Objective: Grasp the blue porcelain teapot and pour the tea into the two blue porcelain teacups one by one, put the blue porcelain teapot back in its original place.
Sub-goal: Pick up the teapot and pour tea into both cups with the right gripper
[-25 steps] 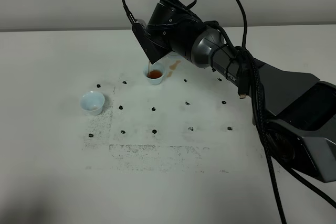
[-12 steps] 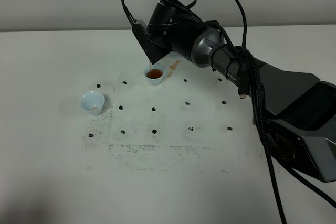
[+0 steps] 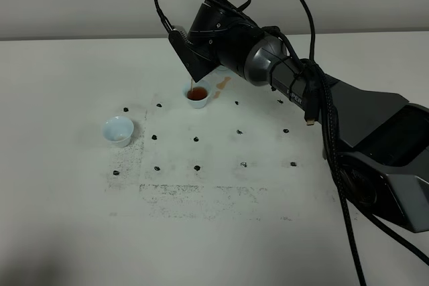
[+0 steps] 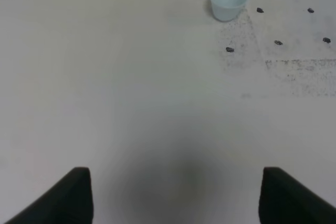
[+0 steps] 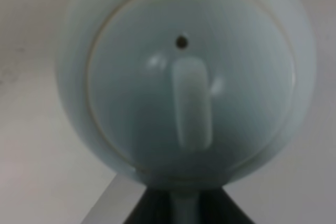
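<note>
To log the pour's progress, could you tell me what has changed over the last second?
Nothing visibly moved. The teapot stays tilted over the far teacup, with tea still running into it; the near teacup stands where it was.

far teacup [image 3: 196,96]: red tea, right arm [image 3: 268,65] above | second teacup [image 3: 118,130]: well apart
</note>
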Robot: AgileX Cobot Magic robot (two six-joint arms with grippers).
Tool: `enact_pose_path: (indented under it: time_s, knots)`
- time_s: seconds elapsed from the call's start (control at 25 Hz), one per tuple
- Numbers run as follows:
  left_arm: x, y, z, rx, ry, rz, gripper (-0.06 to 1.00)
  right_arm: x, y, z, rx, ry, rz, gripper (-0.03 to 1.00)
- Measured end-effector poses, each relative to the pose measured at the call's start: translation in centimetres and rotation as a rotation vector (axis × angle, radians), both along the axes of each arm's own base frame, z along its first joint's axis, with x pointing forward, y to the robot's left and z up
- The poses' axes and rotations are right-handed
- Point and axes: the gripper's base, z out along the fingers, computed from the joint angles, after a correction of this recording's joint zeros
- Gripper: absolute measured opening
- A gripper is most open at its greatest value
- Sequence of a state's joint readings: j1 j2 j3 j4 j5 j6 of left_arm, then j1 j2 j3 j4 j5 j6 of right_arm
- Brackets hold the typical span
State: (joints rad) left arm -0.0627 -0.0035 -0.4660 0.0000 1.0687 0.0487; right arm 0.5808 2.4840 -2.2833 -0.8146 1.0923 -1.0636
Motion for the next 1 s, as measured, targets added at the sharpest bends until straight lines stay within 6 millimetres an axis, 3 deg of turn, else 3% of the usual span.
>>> enact_pose_path:
  time_s: [1.0]
  knots:
    - [0.00,0.00,0.00,0.001,0.000,-0.001,0.66,-0.13,0.14,-0.25,0.048,0.018,-0.018,0.09]
